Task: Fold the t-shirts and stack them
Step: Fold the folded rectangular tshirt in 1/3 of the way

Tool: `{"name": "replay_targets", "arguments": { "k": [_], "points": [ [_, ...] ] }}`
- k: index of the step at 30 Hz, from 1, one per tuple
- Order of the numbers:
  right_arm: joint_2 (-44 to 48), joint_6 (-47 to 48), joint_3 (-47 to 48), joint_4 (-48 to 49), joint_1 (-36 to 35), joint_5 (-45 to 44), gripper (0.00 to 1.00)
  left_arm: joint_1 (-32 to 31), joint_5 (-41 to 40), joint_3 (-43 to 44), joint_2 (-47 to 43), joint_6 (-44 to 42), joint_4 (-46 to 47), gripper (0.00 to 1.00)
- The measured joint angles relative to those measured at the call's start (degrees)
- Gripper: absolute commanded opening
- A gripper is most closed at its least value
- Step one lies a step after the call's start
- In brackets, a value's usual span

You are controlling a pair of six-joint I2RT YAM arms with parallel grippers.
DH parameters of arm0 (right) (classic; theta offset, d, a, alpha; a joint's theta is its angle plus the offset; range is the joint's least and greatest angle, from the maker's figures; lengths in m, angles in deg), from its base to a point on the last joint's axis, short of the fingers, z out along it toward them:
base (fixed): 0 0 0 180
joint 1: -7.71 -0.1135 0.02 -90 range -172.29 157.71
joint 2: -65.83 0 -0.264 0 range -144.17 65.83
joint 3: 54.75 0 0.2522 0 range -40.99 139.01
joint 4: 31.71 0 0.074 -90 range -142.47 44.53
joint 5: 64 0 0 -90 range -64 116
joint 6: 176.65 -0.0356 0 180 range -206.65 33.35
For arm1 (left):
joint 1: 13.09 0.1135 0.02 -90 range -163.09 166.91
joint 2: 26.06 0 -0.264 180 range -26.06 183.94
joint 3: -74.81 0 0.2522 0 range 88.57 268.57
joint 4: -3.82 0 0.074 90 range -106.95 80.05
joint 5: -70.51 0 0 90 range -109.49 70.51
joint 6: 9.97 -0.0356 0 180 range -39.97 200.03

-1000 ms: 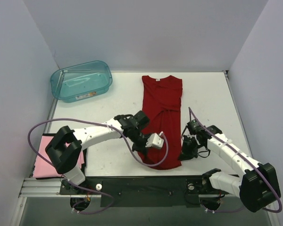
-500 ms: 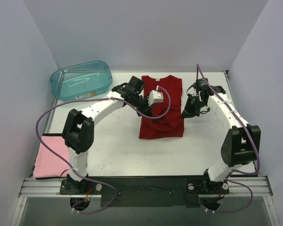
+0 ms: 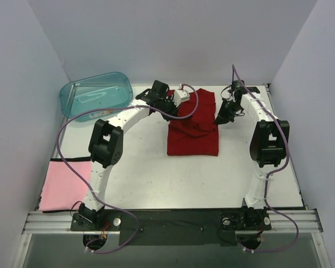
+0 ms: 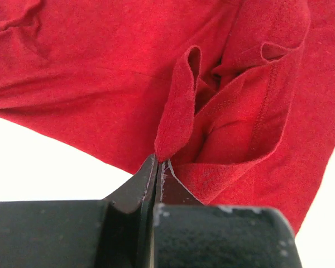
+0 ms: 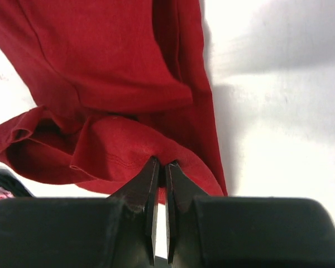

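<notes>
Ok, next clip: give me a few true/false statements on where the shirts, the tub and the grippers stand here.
1. The left gripper and the right gripper are each shut on the dark red t-shirt. True.
2. The pink t-shirt is stacked on the red one. False: it lies alone at the near left edge of the table, apart from the red one.
3. The teal tub holds a shirt. False: no cloth shows in it; it stands at the far left corner.
4. The red shirt's near part lies flat, and its middle is bunched up between the grippers. True.
</notes>
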Motion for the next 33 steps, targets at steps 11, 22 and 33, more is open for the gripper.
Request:
{"name": "replay_targets", "arguments": {
  "k": [11,22,33],
  "points": [
    [-8.20,0.04,6.45,-0.04,1.09,0.35,0.34,0.68,-1.81,6.08,7.39,2.51,0.20,0.46],
    [-5.25,3.04,9.16,0.37,3.02,-8.52,0.20,5.29,-4.26,19.50,10.60,4.20,-0.83,0.42],
    [5.31,7.37,-8.11,-0.31,-1.38,-5.73,0.00,-0.92,13.79,12.72,4.81,-34.51,-26.12,0.20]
  ]
}}
